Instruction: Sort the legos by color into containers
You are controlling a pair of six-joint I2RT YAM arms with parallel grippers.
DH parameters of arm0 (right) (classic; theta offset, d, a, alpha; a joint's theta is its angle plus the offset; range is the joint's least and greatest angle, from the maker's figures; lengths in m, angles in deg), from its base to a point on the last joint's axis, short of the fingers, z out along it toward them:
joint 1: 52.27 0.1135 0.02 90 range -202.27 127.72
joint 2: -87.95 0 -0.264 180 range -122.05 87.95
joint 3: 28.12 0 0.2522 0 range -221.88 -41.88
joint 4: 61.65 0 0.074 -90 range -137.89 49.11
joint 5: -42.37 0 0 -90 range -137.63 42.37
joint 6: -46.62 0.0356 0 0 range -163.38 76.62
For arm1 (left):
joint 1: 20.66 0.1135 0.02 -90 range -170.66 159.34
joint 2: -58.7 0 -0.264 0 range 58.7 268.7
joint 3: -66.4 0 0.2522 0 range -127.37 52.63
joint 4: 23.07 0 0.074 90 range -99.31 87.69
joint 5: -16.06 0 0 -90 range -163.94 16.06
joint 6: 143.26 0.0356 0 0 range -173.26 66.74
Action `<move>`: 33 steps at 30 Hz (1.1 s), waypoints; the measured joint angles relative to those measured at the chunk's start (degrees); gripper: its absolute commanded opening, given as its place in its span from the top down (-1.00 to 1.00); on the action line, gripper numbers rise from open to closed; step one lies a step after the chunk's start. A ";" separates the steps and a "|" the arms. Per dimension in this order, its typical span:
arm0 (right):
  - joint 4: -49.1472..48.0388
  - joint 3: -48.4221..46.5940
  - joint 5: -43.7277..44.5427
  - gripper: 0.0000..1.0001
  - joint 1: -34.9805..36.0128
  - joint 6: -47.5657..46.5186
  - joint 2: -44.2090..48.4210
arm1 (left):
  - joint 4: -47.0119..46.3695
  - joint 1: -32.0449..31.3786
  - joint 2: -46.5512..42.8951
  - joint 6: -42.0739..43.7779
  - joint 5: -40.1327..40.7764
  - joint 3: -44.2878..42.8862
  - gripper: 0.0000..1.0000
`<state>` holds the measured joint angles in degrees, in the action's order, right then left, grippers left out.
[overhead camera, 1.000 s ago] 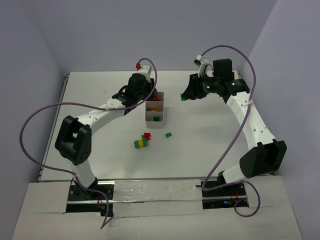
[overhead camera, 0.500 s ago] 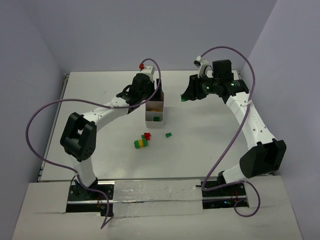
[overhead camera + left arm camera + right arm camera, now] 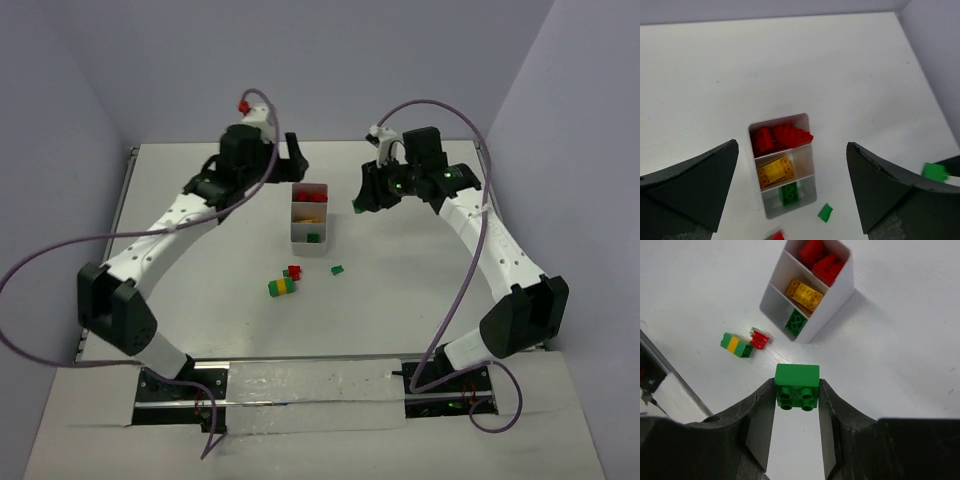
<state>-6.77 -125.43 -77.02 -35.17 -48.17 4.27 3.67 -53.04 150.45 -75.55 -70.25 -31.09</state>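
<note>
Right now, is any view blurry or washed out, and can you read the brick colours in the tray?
Top external view: even soft light, sharp except for the motion-blurred left arm, but the tray is small, its contents mere specks. Left wrist view: compartment colours read clearly; the left fingers are dark and soft. Right wrist view: the held green brick is crisp, no glare.

Setting: robotics lab test cell. Evidence: plain white desk (image 3: pixel 420 300) boxed in by bare lilac walls (image 3: pixel 340 70); left arm (image 3: pixel 165 232) and right arm (image 3: pixel 500 245) bolted at its near edge.
</note>
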 measured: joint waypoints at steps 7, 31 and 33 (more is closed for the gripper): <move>-0.87 0.00 7.73 1.00 14.00 -4.46 -1.22 | 6.23 21.19 -10.72 -1.02 -14.99 0.45 -0.98; -8.21 -1.25 33.92 0.87 30.11 -14.01 -22.33 | 12.56 33.37 -14.37 6.31 -34.02 14.92 -0.99; -8.56 -1.27 34.88 0.88 30.11 -14.32 -22.58 | 12.34 33.37 -14.37 6.82 -34.64 15.49 -0.98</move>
<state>-15.33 -126.69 -42.14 -5.05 -62.49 -18.32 16.01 -19.67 136.08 -68.73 -104.90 -15.60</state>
